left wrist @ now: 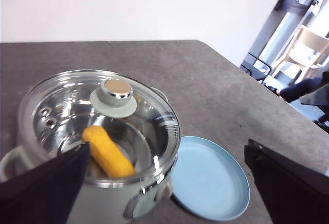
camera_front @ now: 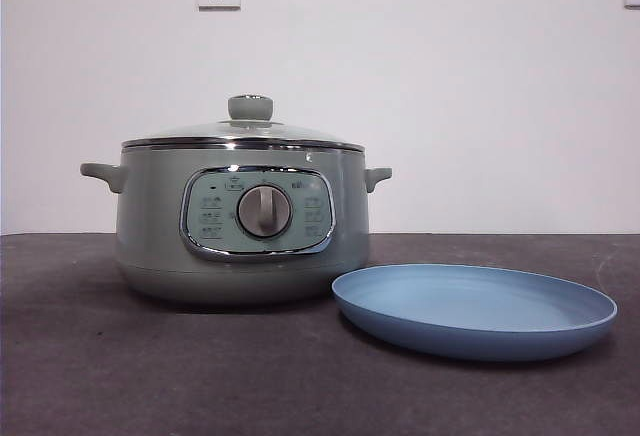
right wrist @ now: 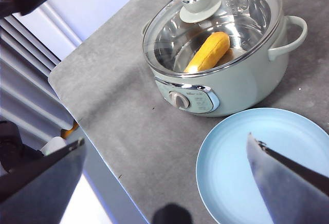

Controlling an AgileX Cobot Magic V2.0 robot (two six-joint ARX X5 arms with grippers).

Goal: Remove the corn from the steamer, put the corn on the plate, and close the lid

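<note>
Nothing begun yet: lid on, corn inside, plate bare.

The lid (camera_front: 243,132) sits closed on the steamer (camera_front: 240,226) at centre-left of the front view, and through its glass the corn (left wrist: 107,152) lies on the steamer's floor. The plate (camera_front: 475,308) rests on the surface (camera_front: 100,356) at lower right, just beside the steamer, with nothing on it. Left gripper (left wrist: 164,183) and right gripper (right wrist: 169,178) both hang above with jaws spread wide, grasping nothing. Lifting the lid, moving the corn and reclosing all remain.
</note>
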